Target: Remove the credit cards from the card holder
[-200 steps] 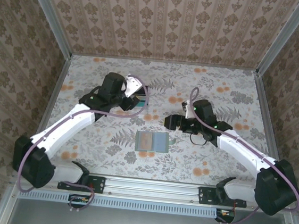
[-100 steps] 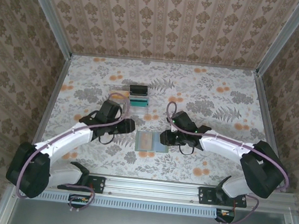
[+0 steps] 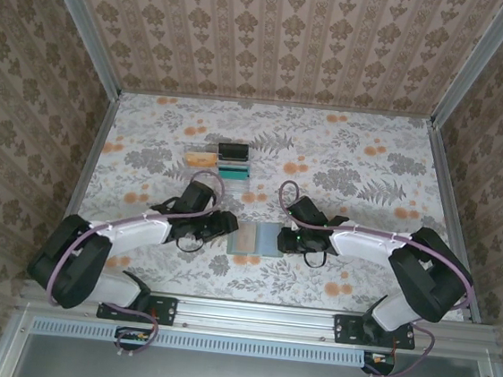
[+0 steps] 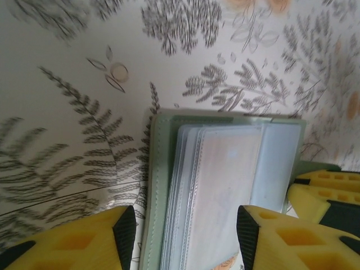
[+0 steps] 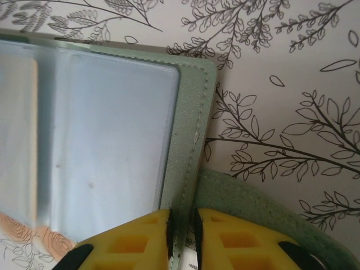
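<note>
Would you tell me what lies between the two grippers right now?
The open card holder, seen in the top view, lies between the left gripper and the right gripper.

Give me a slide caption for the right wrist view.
Right tool is closing around the open wallet's edge on the floral table.

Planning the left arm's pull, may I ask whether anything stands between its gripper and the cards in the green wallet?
Only the clear plastic sleeve over the pale orange card; the open left gripper faces the sage-green wallet with nothing else between.
</note>
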